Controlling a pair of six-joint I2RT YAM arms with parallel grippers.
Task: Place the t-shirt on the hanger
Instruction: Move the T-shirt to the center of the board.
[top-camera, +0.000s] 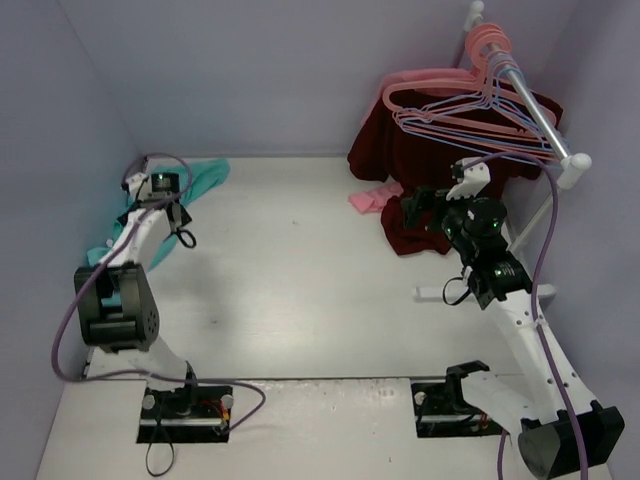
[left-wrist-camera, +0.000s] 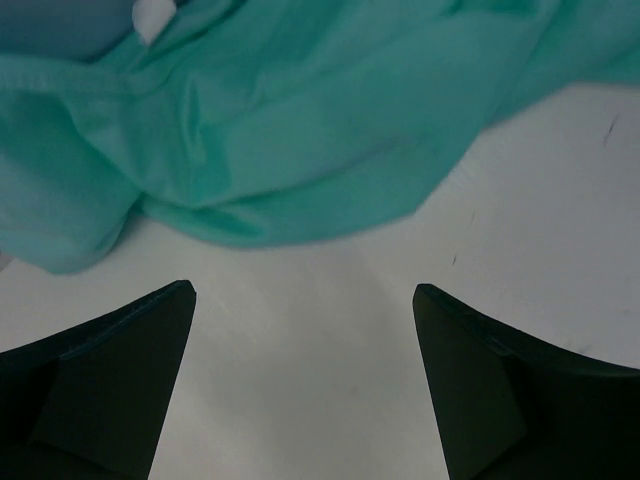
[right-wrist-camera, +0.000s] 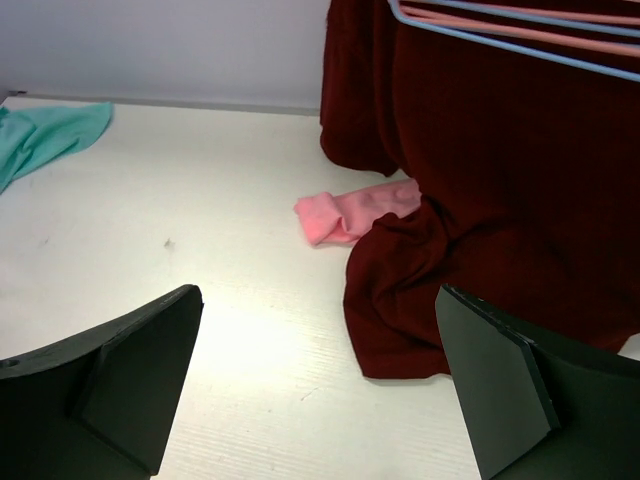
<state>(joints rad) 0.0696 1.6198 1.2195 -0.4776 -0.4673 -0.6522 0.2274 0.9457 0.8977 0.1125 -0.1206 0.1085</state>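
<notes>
- The t-shirt lies crumpled at the far left of the table.
- My left gripper hangs just short of it, jaws wide and empty.
- The hangers hang on the rack, against the maroon garment.
- My right gripper faces that garment, jaws wide and empty, with the pink cloth beside it.

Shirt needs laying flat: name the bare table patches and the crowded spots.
Bare: the middle of the table, between the t-shirt far left and the maroon garment far right. Crowded: by the rack, with garment, pink cloth and hangers.
</notes>
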